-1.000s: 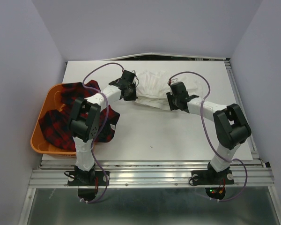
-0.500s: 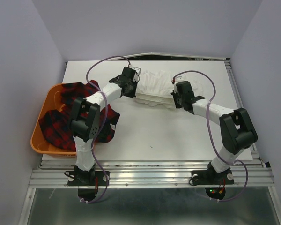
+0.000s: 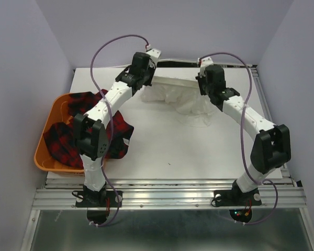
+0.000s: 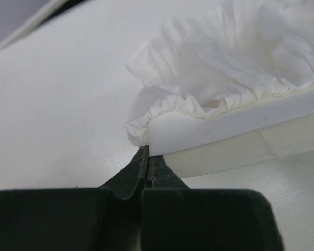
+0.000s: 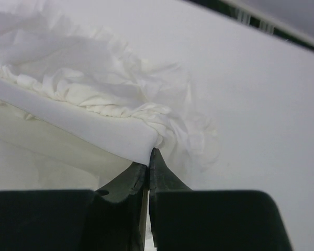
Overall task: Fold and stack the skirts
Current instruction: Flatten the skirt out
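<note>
The white pleated skirt (image 3: 180, 97) hangs at the back of the table, its waistband stretched taut between both grippers. My left gripper (image 3: 146, 78) is shut on the band's left end (image 4: 146, 137). My right gripper (image 3: 203, 79) is shut on the band's right end (image 5: 149, 142). The ruffled tiers (image 4: 235, 52) trail onto the table below and show in the right wrist view (image 5: 94, 68) too. Red-and-black plaid skirts (image 3: 68, 136) lie in and over the orange basket at the left, one spilling onto the table (image 3: 120, 137).
The orange basket (image 3: 41, 151) stands at the table's left edge. The table's back edge (image 3: 172, 65) and the wall lie just behind the grippers. The white tabletop (image 3: 188, 151) stretches in front of the skirt.
Both grippers have moved toward the back of the table and risen, lifting the white skirt by its waistband. The band is now pulled straight between them.
</note>
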You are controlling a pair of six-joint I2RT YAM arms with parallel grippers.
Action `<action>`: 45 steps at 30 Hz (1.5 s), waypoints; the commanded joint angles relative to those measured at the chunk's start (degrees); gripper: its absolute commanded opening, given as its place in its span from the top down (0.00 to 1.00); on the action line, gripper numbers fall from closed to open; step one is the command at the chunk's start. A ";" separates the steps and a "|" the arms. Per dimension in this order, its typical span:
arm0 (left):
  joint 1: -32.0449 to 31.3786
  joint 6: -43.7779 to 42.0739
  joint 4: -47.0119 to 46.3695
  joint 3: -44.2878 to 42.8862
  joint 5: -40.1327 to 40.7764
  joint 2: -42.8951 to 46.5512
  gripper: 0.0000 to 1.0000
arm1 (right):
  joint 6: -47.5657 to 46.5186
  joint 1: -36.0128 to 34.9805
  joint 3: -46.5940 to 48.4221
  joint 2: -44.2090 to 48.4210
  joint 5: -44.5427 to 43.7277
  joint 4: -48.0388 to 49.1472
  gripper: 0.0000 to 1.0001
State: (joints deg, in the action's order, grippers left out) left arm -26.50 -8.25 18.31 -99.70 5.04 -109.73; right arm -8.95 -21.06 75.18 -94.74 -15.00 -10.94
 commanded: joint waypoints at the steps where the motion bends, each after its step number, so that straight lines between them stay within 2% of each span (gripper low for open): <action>1: 1.98 -3.61 0.06 -10.23 6.04 4.70 1.00 | -5.19 5.06 9.89 2.98 -6.97 0.57 0.99; 4: 1.98 -4.05 -0.46 -14.02 6.39 6.19 1.00 | -6.86 6.55 14.81 3.59 -6.97 0.57 0.99; 7: 1.98 -4.49 -2.48 -13.42 5.95 9.34 1.00 | -8.36 7.08 16.66 5.35 -6.62 0.57 0.99; 14: 1.98 -3.00 -3.10 -5.08 4.28 18.22 1.00 | -6.78 7.08 13.60 12.37 -3.54 -3.90 0.99; 21: 1.72 -2.21 -3.10 -1.02 1.99 20.27 1.00 | -8.10 7.08 12.27 12.74 -2.84 -4.79 0.99; 26: 1.80 -0.19 -2.22 -8.03 3.22 13.42 1.00 | -8.19 7.70 16.13 4.40 -2.23 -3.13 0.99; 31: 1.89 -0.62 -5.29 -17.53 5.42 1.82 1.00 | -7.40 9.72 25.17 -6.23 -0.82 -1.89 0.99; 36: 3.73 -0.98 -10.91 -34.92 7.88 -11.43 1.00 | -6.52 13.76 45.64 -20.79 0.15 -1.98 0.99; 38: 4.61 0.16 -14.32 -40.20 7.71 -14.27 1.00 | -5.30 14.81 52.32 -24.60 0.85 -2.33 0.99; 39: 5.14 0.51 -16.18 -42.74 6.49 -15.41 1.00 | -5.20 14.82 59.05 -26.36 1.46 -2.59 0.99; 42: 7.25 1.48 -28.21 -37.69 3.49 -13.15 1.00 | -5.73 15.35 65.88 -30.50 2.08 -1.02 0.99; 44: 8.13 0.61 -36.36 -30.86 1.48 -11.65 1.00 | -5.38 15.35 63.44 -29.64 3.31 0.82 0.99; 45: 8.22 -0.27 -37.98 -28.90 0.86 -11.12 1.00 | -5.64 15.35 56.64 -28.67 6.27 3.88 0.99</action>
State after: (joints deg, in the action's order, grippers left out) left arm -23.11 -6.35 -2.28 -133.27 2.79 -128.86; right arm -13.54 -8.82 135.04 -126.78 -7.35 -14.90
